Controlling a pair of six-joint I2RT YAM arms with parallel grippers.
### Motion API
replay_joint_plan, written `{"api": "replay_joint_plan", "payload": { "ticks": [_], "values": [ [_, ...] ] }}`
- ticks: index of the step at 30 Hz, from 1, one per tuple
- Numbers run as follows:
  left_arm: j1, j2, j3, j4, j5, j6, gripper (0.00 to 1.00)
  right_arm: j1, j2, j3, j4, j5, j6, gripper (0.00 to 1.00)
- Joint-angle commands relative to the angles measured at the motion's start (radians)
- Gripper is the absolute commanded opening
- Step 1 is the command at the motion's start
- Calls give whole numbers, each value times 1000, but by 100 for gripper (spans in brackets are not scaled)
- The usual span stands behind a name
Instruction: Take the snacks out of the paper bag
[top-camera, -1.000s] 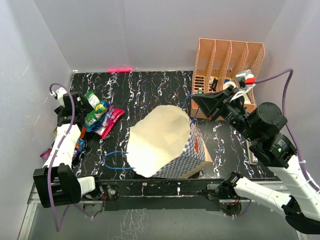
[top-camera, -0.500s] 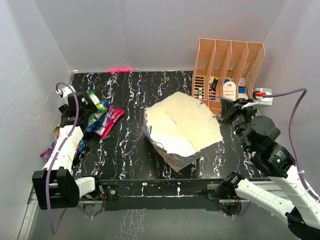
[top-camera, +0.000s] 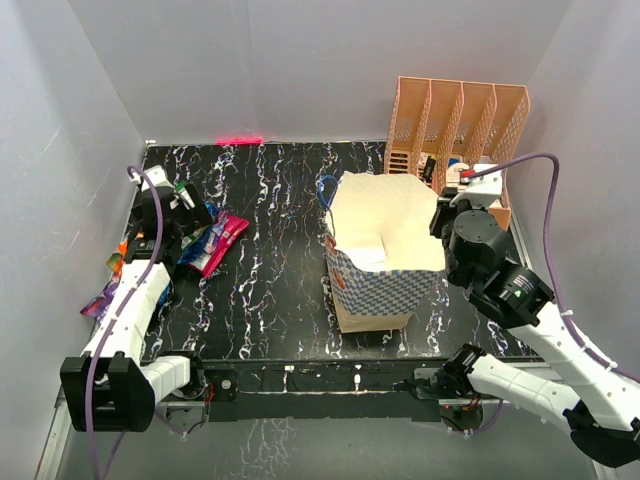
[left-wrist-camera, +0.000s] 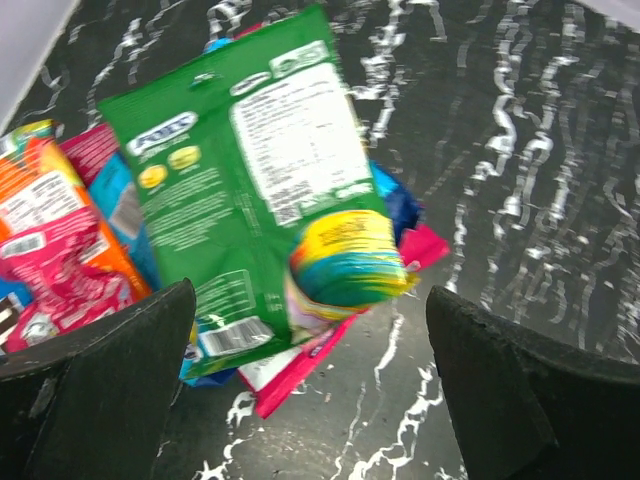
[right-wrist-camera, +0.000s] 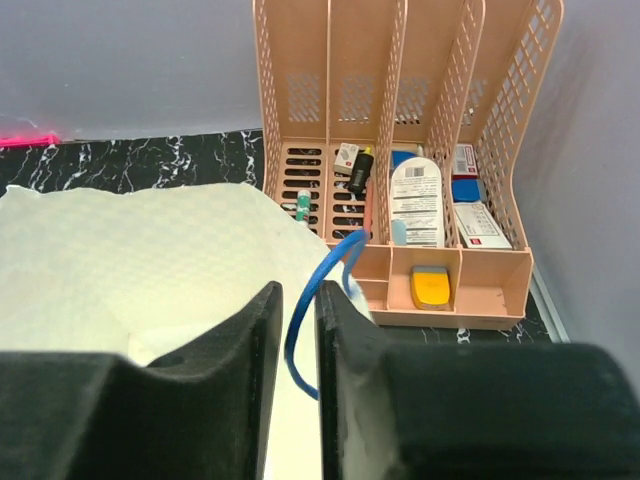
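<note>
The paper bag (top-camera: 385, 285) stands upright at centre right with its cream inside (top-camera: 385, 215) open upward. My right gripper (top-camera: 441, 222) is slightly open around the blue handle at its right rim. In the right wrist view (right-wrist-camera: 297, 340) the jaws are nearly closed with the bag's blue cord handle (right-wrist-camera: 318, 285) between them. The snacks (top-camera: 208, 238) lie in a pile at the far left. My left gripper (top-camera: 183, 203) hangs open and empty just above them. Its view shows a green packet (left-wrist-camera: 235, 190), a rainbow packet (left-wrist-camera: 348, 262), a magenta one (left-wrist-camera: 300, 375) and an orange one (left-wrist-camera: 35, 205) between the spread fingers (left-wrist-camera: 105, 385).
The peach-orange slotted organizer (top-camera: 455, 120) stands at the back right, just behind the bag and the right gripper, and holds small items (right-wrist-camera: 418, 200). More packets (top-camera: 108, 295) lie by the left wall. A second blue handle (top-camera: 325, 188) sticks up at the bag's far left corner.
The right gripper has swung the bag from lying on its side to standing upright, further right. The left gripper has shifted slightly to the right over the snack pile.
</note>
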Motion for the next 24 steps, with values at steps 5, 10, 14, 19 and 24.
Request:
{"api": "replay_joint_plan", "payload": {
  "ticks": [5,10,14,19,24],
  "values": [
    [-14,-40,187,-48,354,7,99,3,-95,124,-85,-123,7,46],
    [-13,-50,382,-127,611,-81,98,2,-162,185,-153,-277,51,73],
    [-14,-69,515,-123,760,-171,98,3,-204,232,-158,-304,39,92],
    [-13,-99,729,-193,756,-181,98,2,-203,346,-139,-330,-26,98],
    [-21,-160,833,-243,679,-132,98,3,-182,478,-140,-340,-26,98]
  ]
}}
